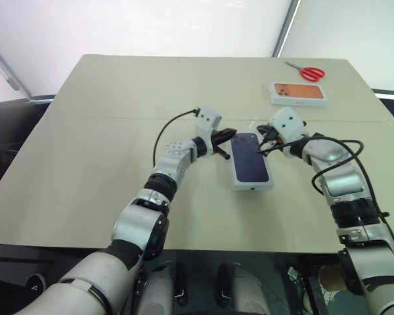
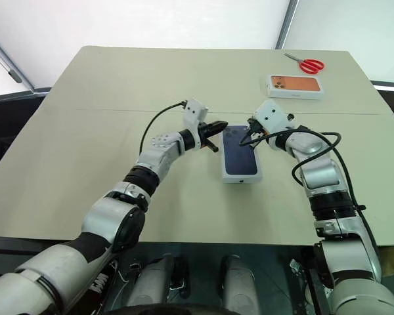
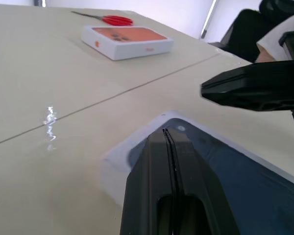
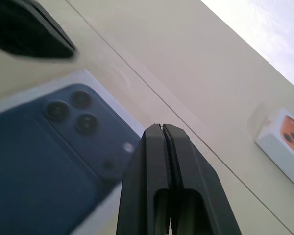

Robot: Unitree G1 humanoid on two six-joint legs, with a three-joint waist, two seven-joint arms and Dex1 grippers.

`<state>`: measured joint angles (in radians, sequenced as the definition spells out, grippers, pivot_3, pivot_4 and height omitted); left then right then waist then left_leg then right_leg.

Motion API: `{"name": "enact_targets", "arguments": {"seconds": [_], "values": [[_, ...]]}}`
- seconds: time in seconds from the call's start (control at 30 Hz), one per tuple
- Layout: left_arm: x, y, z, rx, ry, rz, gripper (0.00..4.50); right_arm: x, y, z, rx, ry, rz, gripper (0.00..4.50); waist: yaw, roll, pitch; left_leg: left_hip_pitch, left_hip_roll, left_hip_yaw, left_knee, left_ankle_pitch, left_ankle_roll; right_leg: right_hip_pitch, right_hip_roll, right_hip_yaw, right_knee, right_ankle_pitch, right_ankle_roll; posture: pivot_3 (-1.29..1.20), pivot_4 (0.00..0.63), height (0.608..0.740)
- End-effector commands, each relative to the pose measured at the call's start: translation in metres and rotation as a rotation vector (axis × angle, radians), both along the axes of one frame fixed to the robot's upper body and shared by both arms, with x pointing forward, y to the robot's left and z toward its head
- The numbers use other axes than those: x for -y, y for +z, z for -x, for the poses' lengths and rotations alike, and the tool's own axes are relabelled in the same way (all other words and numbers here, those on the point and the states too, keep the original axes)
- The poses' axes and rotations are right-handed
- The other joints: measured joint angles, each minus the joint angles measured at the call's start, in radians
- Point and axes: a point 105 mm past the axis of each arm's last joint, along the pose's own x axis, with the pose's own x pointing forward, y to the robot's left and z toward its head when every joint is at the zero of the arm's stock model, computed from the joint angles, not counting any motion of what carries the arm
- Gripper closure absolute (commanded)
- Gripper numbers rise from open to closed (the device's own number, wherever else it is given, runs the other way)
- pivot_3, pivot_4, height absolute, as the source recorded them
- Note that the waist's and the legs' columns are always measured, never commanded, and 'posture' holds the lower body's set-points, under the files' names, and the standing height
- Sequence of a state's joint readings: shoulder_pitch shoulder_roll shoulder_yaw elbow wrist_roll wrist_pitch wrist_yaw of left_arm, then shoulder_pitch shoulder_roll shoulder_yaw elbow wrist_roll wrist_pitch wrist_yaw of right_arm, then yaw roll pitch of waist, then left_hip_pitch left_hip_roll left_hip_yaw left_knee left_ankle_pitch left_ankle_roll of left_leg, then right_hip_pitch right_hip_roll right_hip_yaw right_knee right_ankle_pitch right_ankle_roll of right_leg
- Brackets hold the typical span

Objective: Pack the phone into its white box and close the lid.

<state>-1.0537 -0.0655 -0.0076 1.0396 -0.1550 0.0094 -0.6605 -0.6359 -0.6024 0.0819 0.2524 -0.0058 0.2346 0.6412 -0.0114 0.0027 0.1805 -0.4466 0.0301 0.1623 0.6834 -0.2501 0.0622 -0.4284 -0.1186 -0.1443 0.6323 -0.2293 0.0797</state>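
Closed white box with lid (image 1: 251, 159) on, printed face up showing a dark blue phone with camera cluster at its far corner; flat on the beige table (image 1: 105, 118), near centre. Left gripper (image 1: 224, 139) at the lid's 10 o'clock corner and right gripper (image 1: 268, 142) at its 2 o'clock corner, fingers of each pressed together, empty, hovering just above the lid's far end. Orange-printed white box (image 1: 299, 94) and red scissors (image 1: 306, 71) well apart toward 1 o'clock, nothing between.
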Motion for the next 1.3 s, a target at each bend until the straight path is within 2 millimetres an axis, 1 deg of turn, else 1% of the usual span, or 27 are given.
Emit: {"name": "enact_targets", "arguments": {"seconds": [0.03, 0.1, 0.17, 0.2, 0.3, 0.4, 0.47, 0.57, 0.67, 0.7, 0.77, 0.8, 0.87, 0.9, 0.97, 1.0, 1.03, 1.13, 1.2, 1.3], "values": [[0.008, -0.002, 0.002, 0.03, -0.025, -0.051, 4.5, -0.007, -0.011, 0.008, -0.038, 0.056, 0.047, 4.45, -0.001, 0.0, 0.0, 0.0, 0.0, 0.0, 0.0, 0.0, 0.0, 0.0, 0.0, 0.0, 0.0, 0.0, 0.0, 0.0, 0.15, 0.738], [0.011, -0.015, 0.009, -0.006, -0.073, -0.079, 4.5, -0.006, -0.029, 0.018, -0.107, 0.081, 0.081, 4.45, 0.0, 0.0, 0.0, 0.001, 0.0, 0.0, 0.0, 0.0, 0.0, 0.0, 0.0, 0.0, 0.0, 0.0, 0.0, 0.0, 0.15, 0.738], [0.01, -0.026, 0.015, -0.025, -0.117, -0.1, 4.5, -0.005, -0.041, 0.03, -0.157, 0.121, 0.115, 4.45, -0.001, 0.0, 0.0, 0.001, 0.0, 0.0, 0.0, 0.0, 0.0, 0.0, 0.0, 0.0, 0.0, 0.0, 0.0, 0.0, 0.15, 0.738], [0.009, -0.029, 0.018, -0.026, -0.137, -0.108, 4.5, -0.005, -0.043, 0.035, -0.168, 0.142, 0.129, 4.45, 0.0, 0.0, 0.0, 0.002, 0.0, 0.0, 0.0, 0.0, 0.0, 0.001, 0.0, 0.0, 0.0, 0.0, 0.0, 0.0, 0.15, 0.738], [0.006, -0.038, 0.034, -0.019, -0.26, -0.121, 4.5, 0.001, -0.049, 0.053, -0.242, 0.171, 0.122, 4.45, -0.002, 0.0, -0.001, 0.003, 0.001, -0.001, 0.0, 0.0, 0.0, 0.002, 0.0, 0.0, 0.0, 0.0, 0.0, 0.0, 0.15, 0.738], [0.003, -0.04, 0.048, -0.029, -0.348, -0.091, 4.5, 0.006, -0.051, 0.066, -0.283, 0.19, 0.121, 4.45, -0.001, -0.001, -0.002, 0.004, 0.001, -0.001, 0.0, 0.0, 0.0, 0.002, -0.001, 0.0, 0.0, 0.0, 0.0, 0.0, 0.15, 0.738], [-0.001, -0.042, 0.054, -0.042, -0.372, -0.081, 4.5, 0.008, -0.05, 0.071, -0.296, 0.197, 0.116, 4.45, 0.0, -0.001, -0.002, 0.004, 0.001, -0.002, 0.0, 0.0, 0.0, 0.003, -0.002, 0.0, 0.0, 0.0, -0.001, 0.0, 0.15, 0.738], [-0.007, -0.043, 0.056, -0.059, -0.357, -0.064, 4.5, 0.012, -0.047, 0.071, -0.308, 0.173, 0.067, 4.45, 0.001, -0.001, -0.002, 0.004, 0.001, -0.002, 0.0, -0.001, 0.0, 0.003, -0.003, 0.0, 0.0, 0.0, -0.001, 0.0, 0.15, 0.738], [-0.017, -0.037, 0.051, -0.064, -0.317, -0.038, 4.5, 0.012, -0.035, 0.066, -0.322, 0.149, -0.066, 4.45, 0.002, -0.001, -0.002, 0.004, 0.001, -0.003, 0.0, -0.001, 0.0, 0.003, -0.004, 0.0, 0.0, 0.0, -0.001, 0.0, 0.15, 0.738], [-0.025, -0.03, 0.048, -0.059, -0.301, -0.017, 4.24, 0.012, -0.029, 0.064, -0.318, 0.146, -0.114, 4.21, 0.001, -0.001, -0.002, 0.004, 0.001, -0.003, 0.0, -0.001, 0.0, 0.003, -0.004, 0.0, 0.0, 0.0, -0.001, 0.0, 0.15, 0.738], [-0.041, -0.017, 0.046, -0.035, -0.289, 0.0, 3.6, 0.012, -0.02, 0.063, -0.294, 0.156, -0.142, 3.56, -0.001, 0.0, -0.002, 0.003, 0.001, -0.003, 0.0, -0.001, 0.0, 0.003, -0.004, 0.0, 0.0, 0.0, -0.001, 0.0, 0.15, 0.738], [-0.054, -0.011, 0.043, -0.012, -0.254, -0.007, 3.14, 0.015, -0.016, 0.061, -0.273, 0.149, -0.144, 3.09, -0.002, 0.0, -0.001, 0.003, 0.001, -0.003, 0.0, -0.001, 0.0, 0.002, -0.004, 0.0, 0.0, 0.0, -0.001, 0.0, 0.15, 0.738], [-0.077, -0.001, 0.04, 0.024, -0.211, -0.018, 2.06, 0.021, -0.01, 0.06, -0.253, 0.146, -0.149, 1.97, -0.003, 0.0, -0.001, 0.002, 0.001, -0.003, 0.0, 0.0, 0.0, 0.001, -0.003, 0.0, 0.0, 0.0, -0.001, 0.0, 0.15, 0.738], [-0.09, 0.002, 0.04, 0.028, -0.19, -0.024, 1.67, 0.024, -0.006, 0.06, -0.239, 0.143, -0.148, 1.57, -0.004, 0.0, -0.001, 0.002, 0.001, -0.003, 0.0, 0.0, -0.001, 0.001, -0.003, 0.0, 0.0, 0.0, -0.001, 0.0, 0.15, 0.738], [-0.12, 0.007, 0.04, 0.061, -0.141, -0.065, 0.57, 0.029, -0.001, 0.06, -0.229, 0.146, -0.147, 0.43, -0.003, 0.0, -0.001, 0.002, 0.001, -0.003, 0.0, 0.0, -0.001, 0.001, -0.003, 0.0, 0.001, 0.0, -0.001, 0.0, 0.15, 0.738], [-0.136, 0.009, 0.041, 0.057, -0.111, -0.08, 0.12, 0.032, 0.001, 0.06, -0.223, 0.151, -0.146, 0.02, -0.003, 0.0, -0.001, 0.002, 0.001, -0.003, 0.0, 0.0, -0.001, 0.001, -0.003, 0.0, 0.0, 0.0, -0.001, 0.0, 0.15, 0.738], [-0.152, 0.012, 0.042, 0.059, -0.084, -0.085, 0.05, 0.034, 0.004, 0.06, -0.217, 0.157, -0.148, 0.0, -0.003, 0.0, -0.001, 0.003, 0.001, -0.002, 0.0, 0.0, -0.001, 0.002, -0.003, 0.0, 0.0, 0.0, -0.001, 0.0, 0.15, 0.738], [-0.185, 0.017, 0.05, 0.07, -0.034, -0.118, 0.05, 0.039, 0.011, 0.061, -0.191, 0.172, -0.14, 0.0, 0.001, 0.0, -0.001, 0.002, 0.001, -0.002, 0.0, 0.0, -0.001, 0.002, -0.002, 0.0, 0.0, 0.0, -0.001, 0.0, 0.15, 0.738], [-0.203, 0.02, 0.059, 0.085, -0.009, -0.136, 0.05, 0.04, 0.013, 0.065, -0.173, 0.196, -0.12, 0.0, 0.002, 0.0, -0.001, 0.002, 0.0, -0.002, 0.0, 0.0, -0.001, 0.002, -0.003, 0.0, 0.0, 0.0, -0.001, 0.0, 0.15, 0.738], [-0.224, 0.01, 0.073, 0.046, 0.015, -0.176, 0.05, 0.044, 0.012, 0.07, -0.163, 0.218, -0.093, 0.0, 0.001, 0.0, -0.001, 0.002, 0.0, -0.003, 0.0, 0.0, -0.001, 0.002, -0.003, 0.0, 0.0, 0.0, -0.001, 0.0, 0.15, 0.738]]}}
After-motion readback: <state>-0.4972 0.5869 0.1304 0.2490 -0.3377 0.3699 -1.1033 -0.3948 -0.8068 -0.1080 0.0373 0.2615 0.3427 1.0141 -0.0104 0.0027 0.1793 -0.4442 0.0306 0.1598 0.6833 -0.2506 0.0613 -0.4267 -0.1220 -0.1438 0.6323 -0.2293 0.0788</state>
